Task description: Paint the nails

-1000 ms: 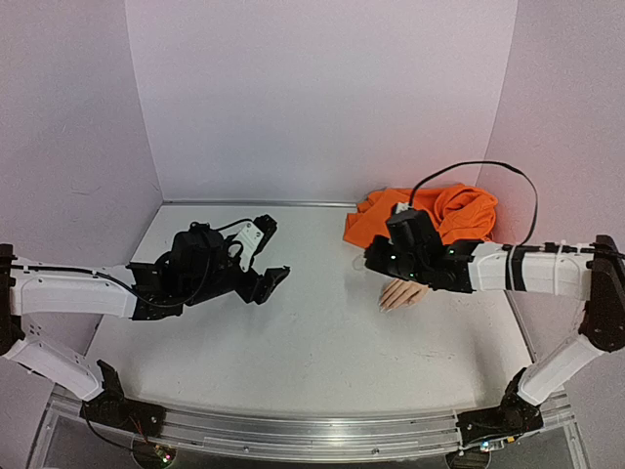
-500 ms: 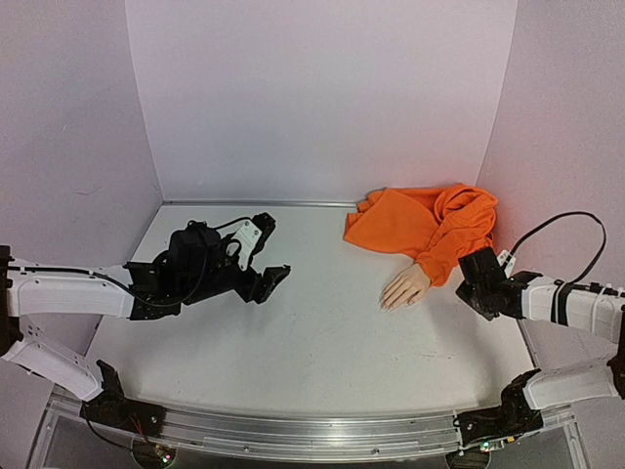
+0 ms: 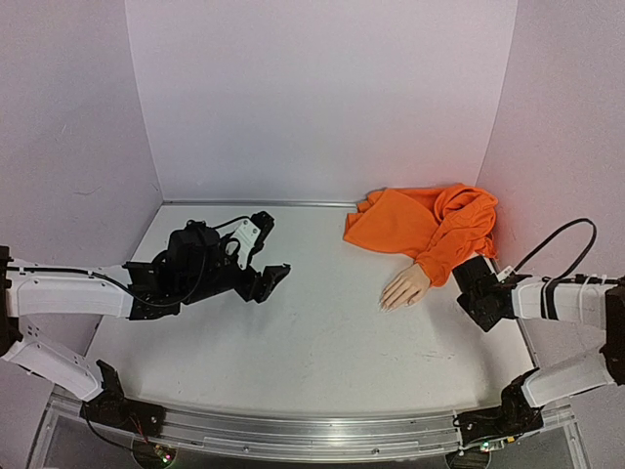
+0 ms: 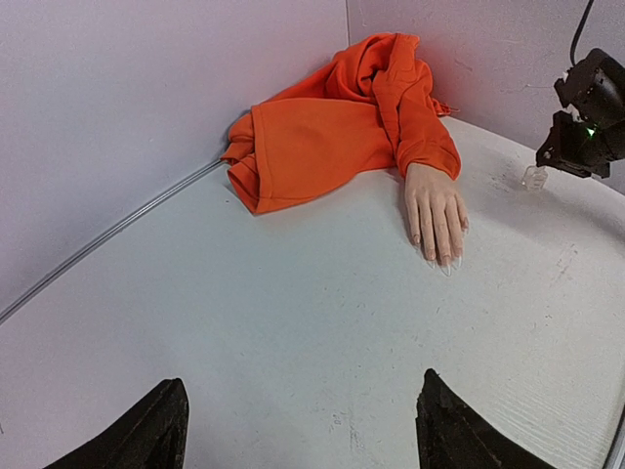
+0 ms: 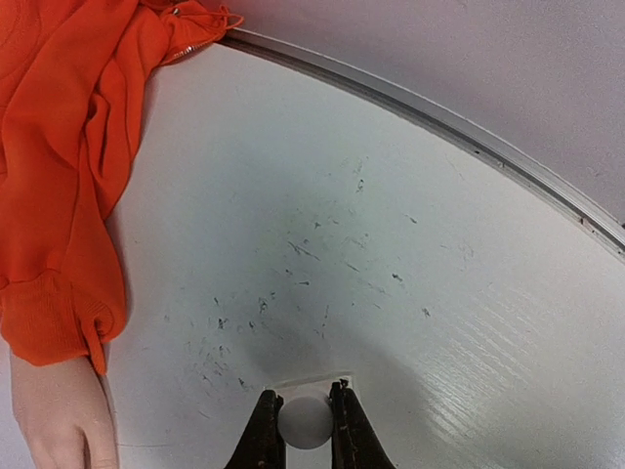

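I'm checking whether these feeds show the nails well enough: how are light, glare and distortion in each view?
Top external: soft even light, rail bowed by the wide lens, nails too small to resolve. Left wrist: mannequin hand sharp, left fingers dark silhouettes at the bottom. Right wrist: dark shadow on the table above the right fingers clamping the small clear bottle, glare lower right.

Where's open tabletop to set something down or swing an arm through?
Bare white table spans between the open left gripper and the pale mannequin hand, and along the near edge. Crowded along the right: orange fabric sleeve, the hand, and the right gripper pinching a small clear bottle.
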### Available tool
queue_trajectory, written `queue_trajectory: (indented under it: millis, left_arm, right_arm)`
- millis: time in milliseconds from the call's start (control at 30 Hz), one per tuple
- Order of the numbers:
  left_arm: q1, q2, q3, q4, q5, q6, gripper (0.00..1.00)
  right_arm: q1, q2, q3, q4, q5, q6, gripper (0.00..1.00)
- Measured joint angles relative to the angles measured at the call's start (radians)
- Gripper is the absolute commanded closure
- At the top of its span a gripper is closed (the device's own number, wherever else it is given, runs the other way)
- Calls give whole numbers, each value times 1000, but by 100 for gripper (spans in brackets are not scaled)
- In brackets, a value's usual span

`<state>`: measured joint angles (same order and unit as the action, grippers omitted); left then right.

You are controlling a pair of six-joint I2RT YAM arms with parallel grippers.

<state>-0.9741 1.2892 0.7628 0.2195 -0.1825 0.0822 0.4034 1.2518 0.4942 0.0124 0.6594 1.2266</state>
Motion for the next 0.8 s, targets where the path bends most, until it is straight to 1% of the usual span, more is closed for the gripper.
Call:
queue_trajectory:
  millis: [167, 367, 433, 467, 633, 800]
  left_arm:
    - [0, 0, 0, 0, -1, -4, 19]
    - [3, 0, 0, 0, -1, -5, 19]
    - [3, 0, 0, 0, -3, -5, 18]
    - [3, 0, 0, 0, -4, -5, 18]
    - [19, -1, 0, 0, -5, -19, 18]
    - [105, -39, -25, 0, 16, -90, 18]
  right_arm:
    - [0, 22, 0, -13, 14, 50, 100]
    - [0, 54, 0, -11, 27, 69, 97]
    - [0, 55, 0, -12, 31, 73, 91]
    - [0, 55, 0, -12, 31, 75, 86]
    - [0, 53, 0, -14, 30, 81, 72]
    - [0, 3, 0, -20, 34, 59, 55]
